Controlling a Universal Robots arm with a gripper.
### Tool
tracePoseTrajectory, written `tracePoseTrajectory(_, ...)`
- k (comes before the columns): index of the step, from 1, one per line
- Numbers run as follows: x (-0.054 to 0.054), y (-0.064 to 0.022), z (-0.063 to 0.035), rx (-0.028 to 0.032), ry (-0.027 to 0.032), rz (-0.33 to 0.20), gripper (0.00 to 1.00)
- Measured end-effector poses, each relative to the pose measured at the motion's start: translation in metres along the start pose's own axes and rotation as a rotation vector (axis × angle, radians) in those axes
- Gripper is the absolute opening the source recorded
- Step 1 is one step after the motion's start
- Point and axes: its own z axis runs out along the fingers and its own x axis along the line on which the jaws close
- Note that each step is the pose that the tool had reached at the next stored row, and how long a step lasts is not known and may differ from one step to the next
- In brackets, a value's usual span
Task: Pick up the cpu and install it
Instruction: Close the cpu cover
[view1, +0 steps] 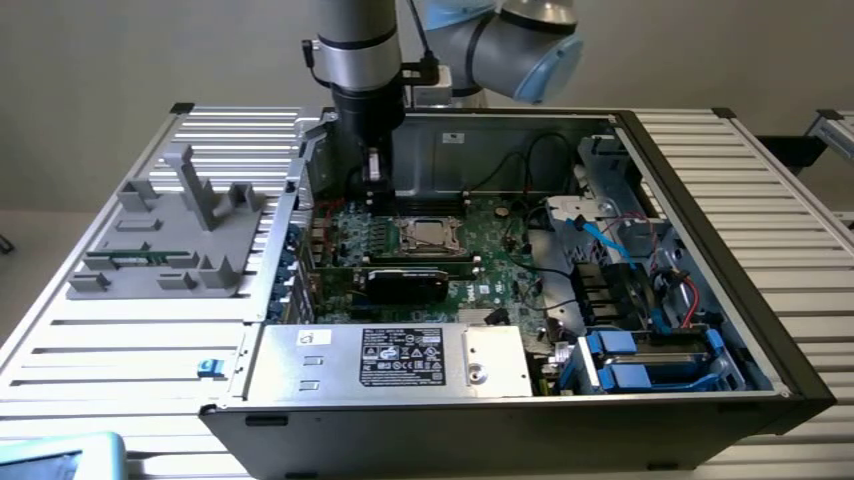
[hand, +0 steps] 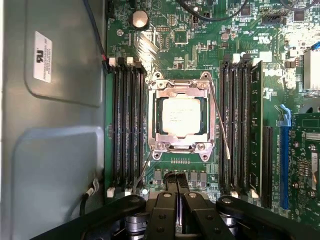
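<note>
The cpu (hand: 181, 116), a small square chip with a pale metal top, lies flat in the motherboard socket (hand: 165, 92), inside the socket's silver frame. In the exterior view the cpu (view1: 430, 233) sits mid-board in the open computer case. My gripper (view1: 375, 190) hangs from the arm just above the board, a little toward the exterior view's left of the socket and apart from the chip. In the wrist view my gripper (hand: 178, 197) has its black fingers (hand: 167, 212) pressed together with nothing between them.
Dark memory slots (hand: 127, 125) flank the socket on both sides. A black expansion card (view1: 407, 280) lies in front of the socket, and a silver box with a black label (view1: 400, 360) fills the case front. A grey fixture (view1: 174, 235) stands on the table at the exterior view's left.
</note>
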Motion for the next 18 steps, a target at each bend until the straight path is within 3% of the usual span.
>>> tracePoseTrajectory(8, 0.002, 0.0006, -0.0289, -0.0005, 0.0, 0.0, 0.11)
tracePoseTrajectory(13, 0.003, -0.0004, -0.0358, -0.0008, 0.0004, 0.0, 0.11)
tracePoseTrajectory(18, 0.003, -0.0004, -0.036, -0.0008, 0.0007, 0.0, 0.11)
